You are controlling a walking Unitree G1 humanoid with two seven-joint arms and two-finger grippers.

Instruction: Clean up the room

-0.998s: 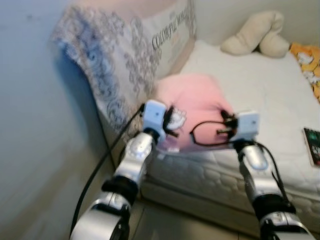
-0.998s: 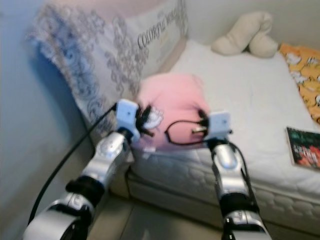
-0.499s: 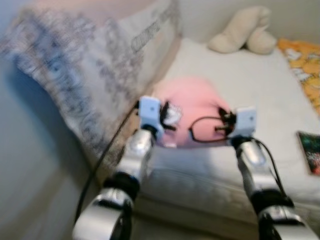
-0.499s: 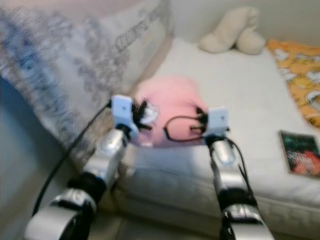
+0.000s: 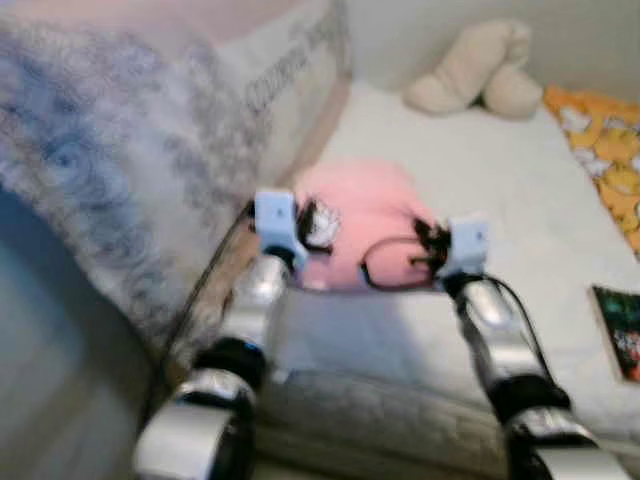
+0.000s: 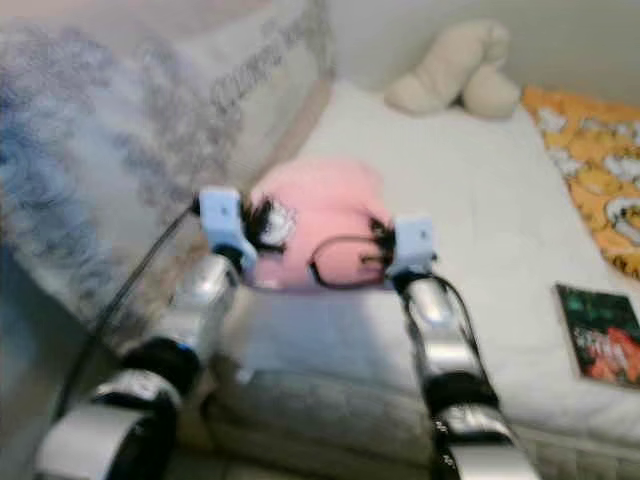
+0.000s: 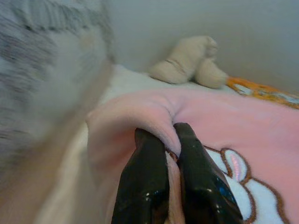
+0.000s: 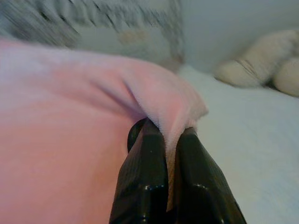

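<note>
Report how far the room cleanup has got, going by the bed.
Done: nothing visibly finished. In hand: the left gripper and right gripper are each shut on an edge of the pink pillow, held above the mattress. Left: the pillow, a book near the mattress edge, a cream plush toy and an orange cloth.

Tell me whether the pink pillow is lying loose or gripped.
Gripped: the left gripper and right gripper each pinch a fold of the pink pillow over the bed.

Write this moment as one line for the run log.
left gripper: shut on pink pillow | right gripper: shut on pink pillow | place: over white mattress | view: blurred
</note>
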